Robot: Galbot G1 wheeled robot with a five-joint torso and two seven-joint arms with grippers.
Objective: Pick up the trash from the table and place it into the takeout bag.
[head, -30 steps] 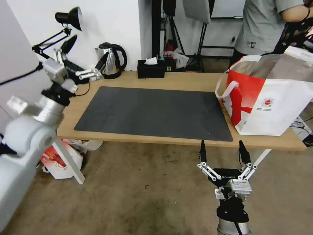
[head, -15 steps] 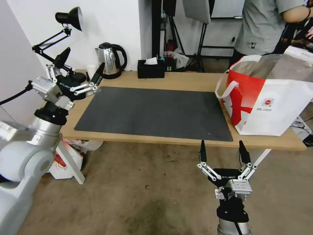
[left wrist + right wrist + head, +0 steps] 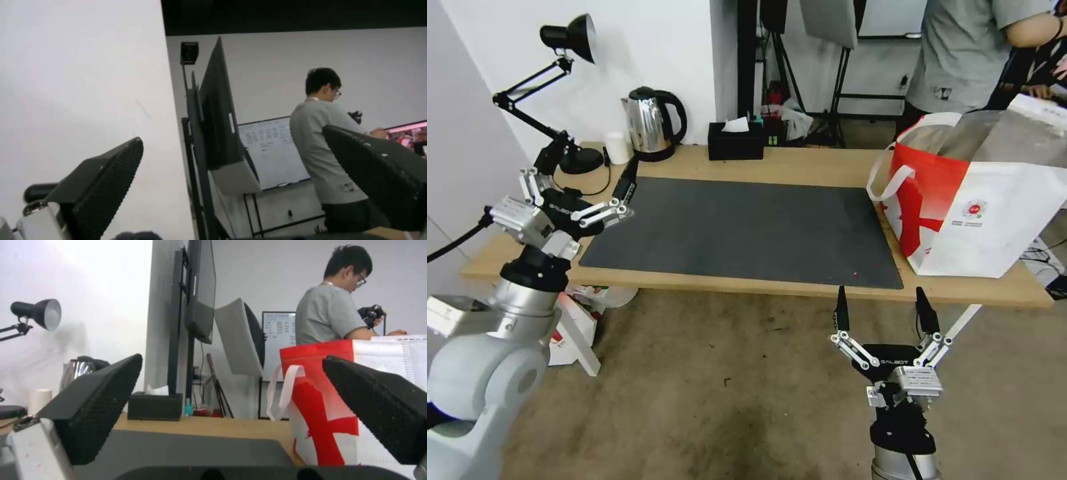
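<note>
Takeout bag (image 3: 980, 220) stands upright at the right end of the table (image 3: 800, 163), just beside the dark mat (image 3: 747, 230); no trash is seen on the mat. Left gripper (image 3: 587, 183) has been lowered from kettle (image 3: 650, 123) height toward the table's left edge, fingers spread, nothing held. Right gripper (image 3: 884, 310) is parked before the front edge, spread. Clearing is judged complete; arms retracting.

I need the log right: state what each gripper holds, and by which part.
Nothing is held. The left gripper is open above the table's left end; the right gripper is open, before its front edge.
</note>
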